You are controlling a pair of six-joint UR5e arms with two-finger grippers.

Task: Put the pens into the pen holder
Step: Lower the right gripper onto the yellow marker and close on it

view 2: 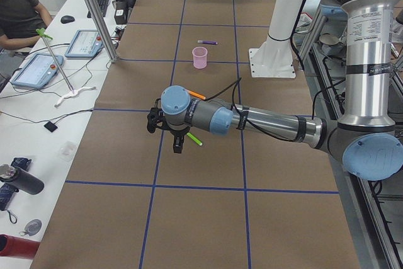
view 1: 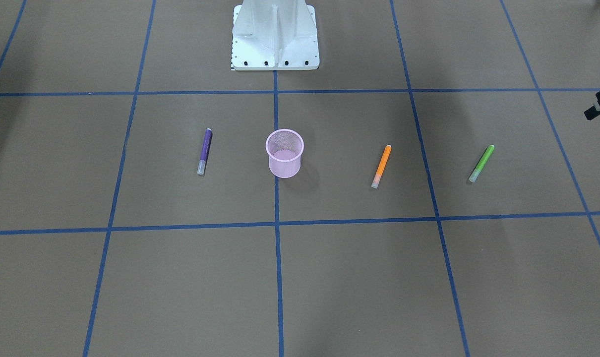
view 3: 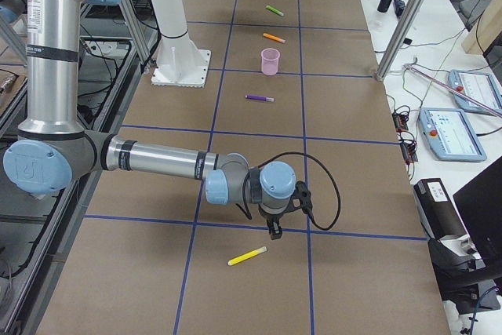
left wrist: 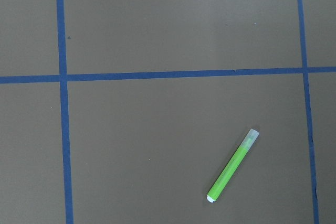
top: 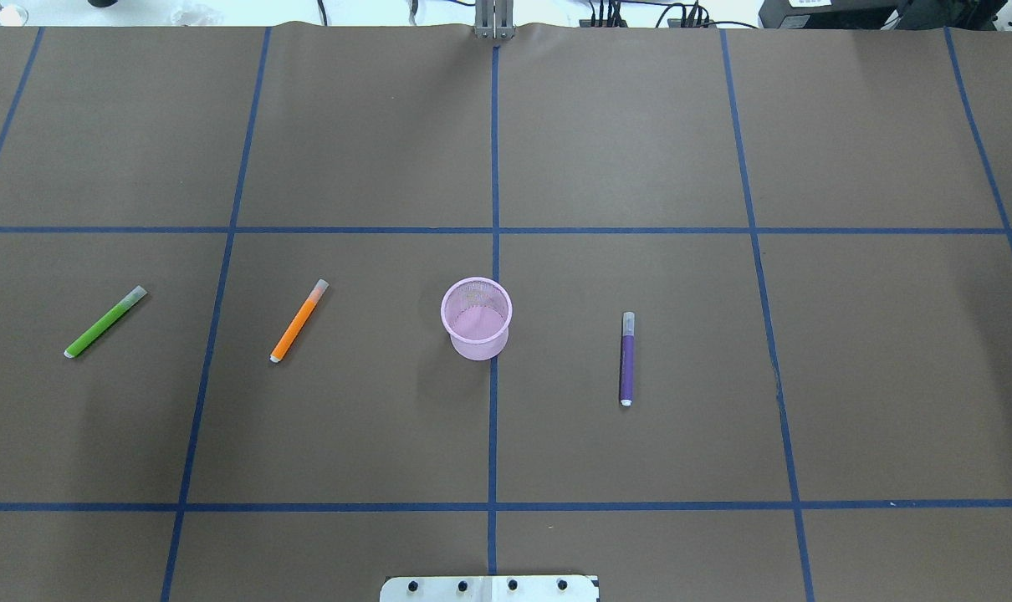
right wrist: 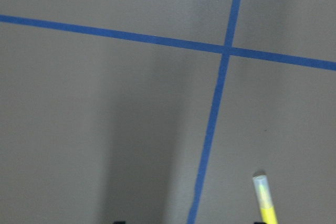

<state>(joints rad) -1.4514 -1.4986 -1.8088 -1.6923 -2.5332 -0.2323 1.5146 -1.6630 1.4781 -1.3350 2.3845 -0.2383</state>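
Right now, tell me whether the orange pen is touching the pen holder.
Apart. The overhead exterior view shows bare table between the orange pen and the pen holder.

Robot lab: taped-grid table (top: 640, 125), teach pendants (view 3: 473, 88)

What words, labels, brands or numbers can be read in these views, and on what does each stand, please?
"UR", as best it reads: logo on the right arm's blue joint cap.
Label on the left arm's upright tube: print too small to read.
The tablet screens: too blurred to read.
No print shows on the purple pen, orange pen, green pen, yellow pen or pen holder.
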